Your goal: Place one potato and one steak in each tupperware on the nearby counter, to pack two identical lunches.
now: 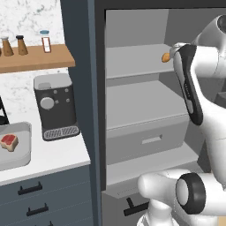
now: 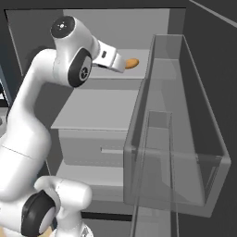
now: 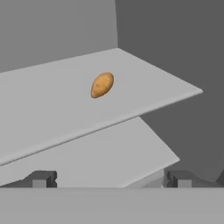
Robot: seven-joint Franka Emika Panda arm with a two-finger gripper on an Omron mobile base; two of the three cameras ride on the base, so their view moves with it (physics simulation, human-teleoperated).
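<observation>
A brown potato [image 3: 102, 84] lies alone on the upper grey shelf [image 3: 52, 113] of the open fridge; the base views show the same potato [image 1: 165, 57] [image 2: 132, 63] just beyond my hand. My gripper [image 3: 111, 179] hangs in front of that shelf, short of the potato, open with nothing between its fingers. To the left, on the white counter [image 1: 57, 154], a grey tupperware [image 1: 27, 132] holds a red steak [image 1: 9, 142]; the tupperware is cut off by the frame edge.
A black coffee machine [image 1: 55, 106] stands on the counter beside the fridge wall. Above it is a wooden shelf [image 1: 37, 59] with shakers. The fridge has lower shelves and a drawer [image 1: 148, 140]. Clear door bins [image 2: 185, 152] jut out at the right.
</observation>
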